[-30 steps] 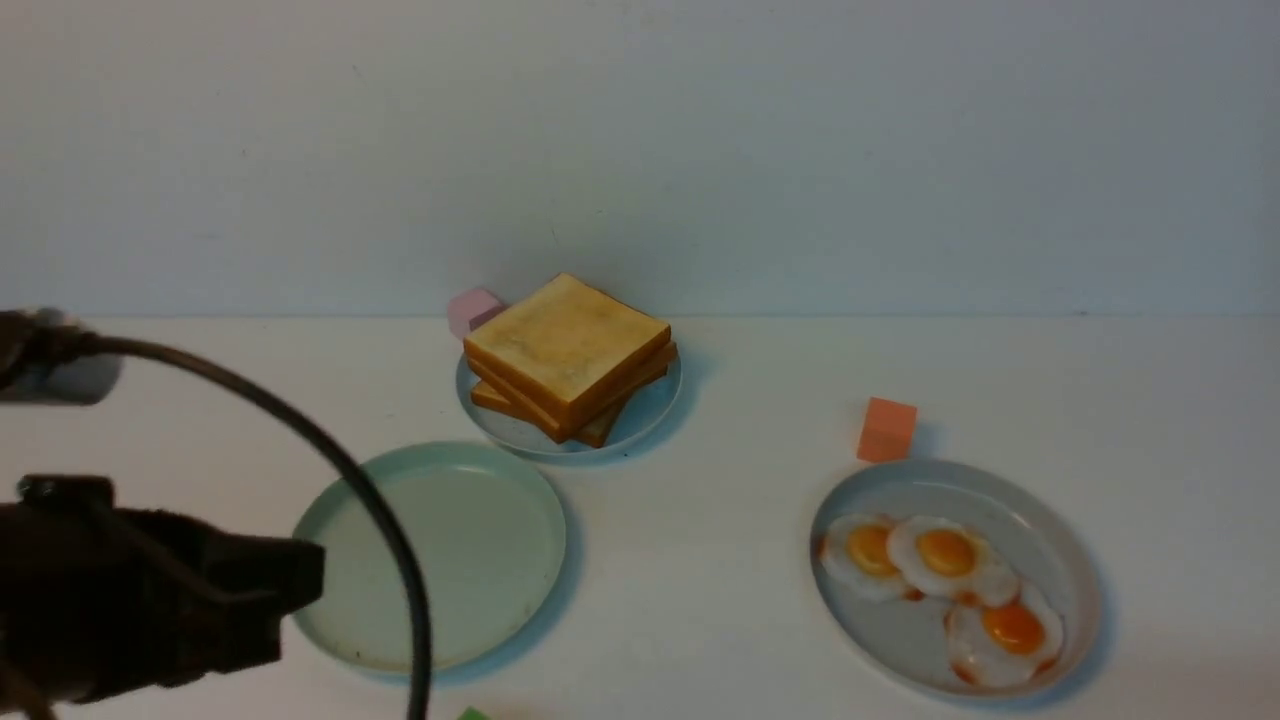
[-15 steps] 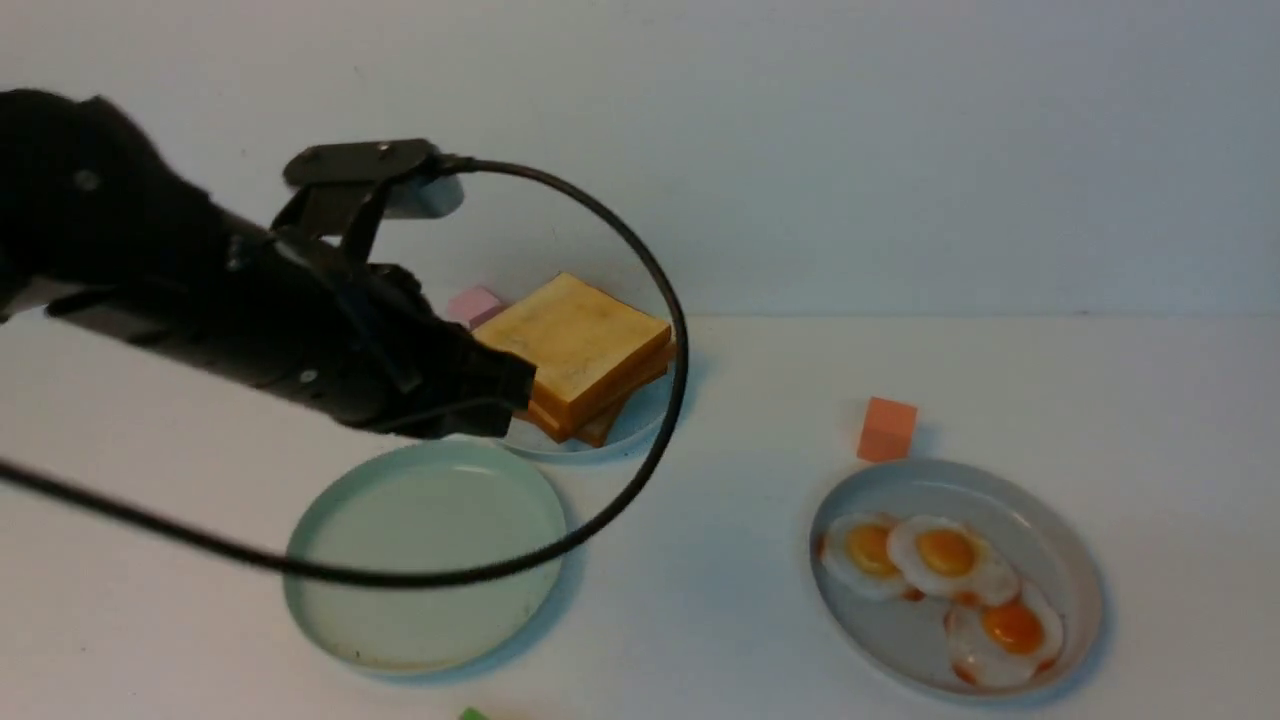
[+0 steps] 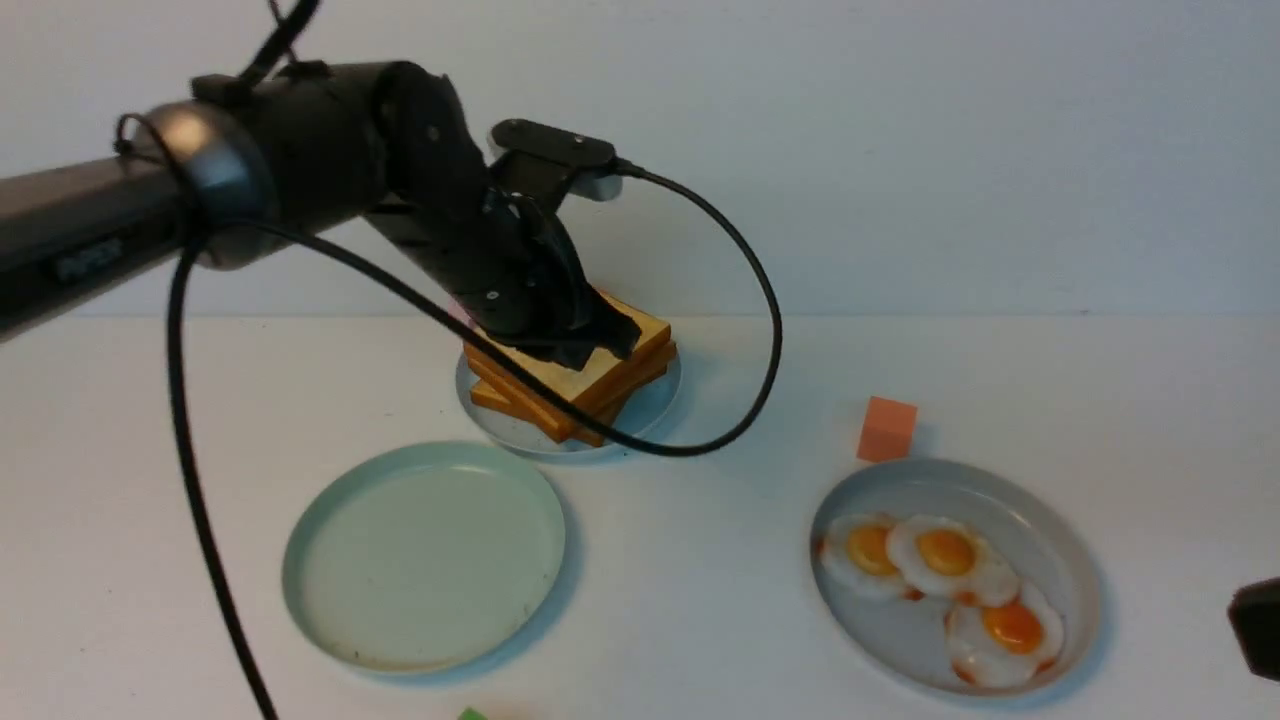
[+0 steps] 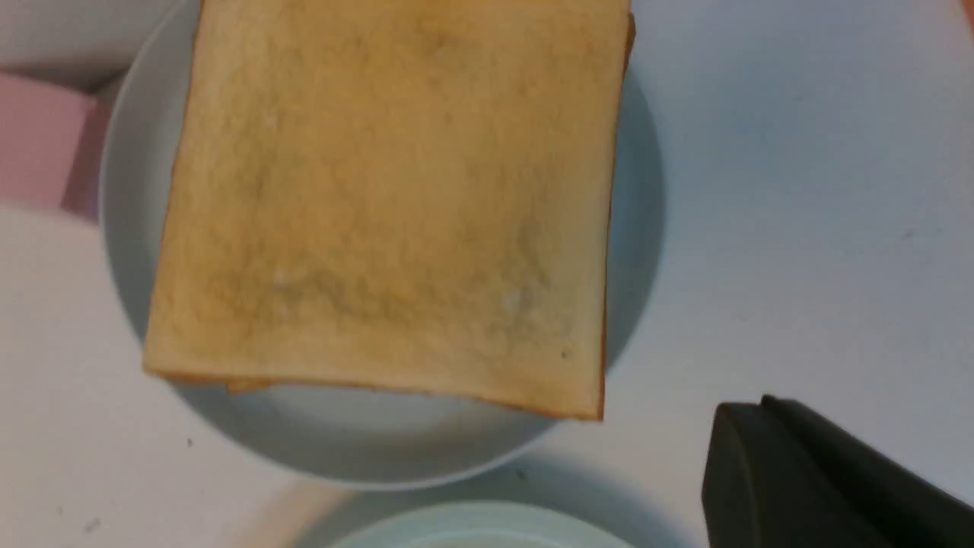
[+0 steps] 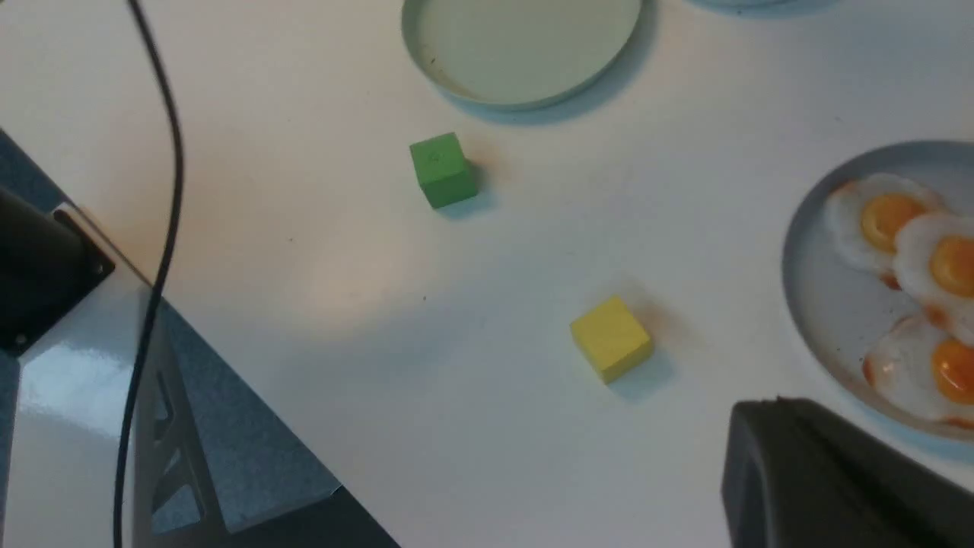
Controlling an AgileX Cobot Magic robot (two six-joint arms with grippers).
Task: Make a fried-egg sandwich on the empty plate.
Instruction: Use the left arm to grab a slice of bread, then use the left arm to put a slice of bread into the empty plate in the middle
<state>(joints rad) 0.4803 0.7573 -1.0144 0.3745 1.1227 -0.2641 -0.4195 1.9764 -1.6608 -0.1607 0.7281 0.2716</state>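
- The left arm (image 3: 300, 170) reaches in from the left towards the back of the surface (image 3: 700, 560). A pale marking on its grey tube is too blurred to read.
- The left end effector (image 3: 608, 345) is closed with nothing in its grip. Its tip sits right over the top slice of the toast stack (image 3: 575, 395), and I cannot tell whether it touches the bread.
- The toast stack rests on a small pale-blue plate (image 3: 655, 410), its slices slightly fanned. A pink cube (image 4: 38, 152) stands just beside that plate.
- The empty plate (image 3: 425, 555), pale mint-green with a low rim, lies on the near left of the surface. It is just in front of the toast plate and apart from it.
- Three fried eggs (image 3: 945, 555) overlap on a grey-blue plate (image 3: 1075, 570) at the near right. An orange cube (image 3: 887, 429) stands just behind that plate.
- The toast and the eggs are on separate plates, not yet put together.
- The right end effector (image 3: 1260, 625) shows only as a dark corner at the right edge, near the egg plate. It is closed, with nothing seen in it.
- A green cube (image 5: 441, 169) sits near the empty plate, and a yellow cube (image 5: 611, 339) lies between it and the egg plate.
- A black cable (image 3: 760, 300) loops down from the left wrist past the toast plate.
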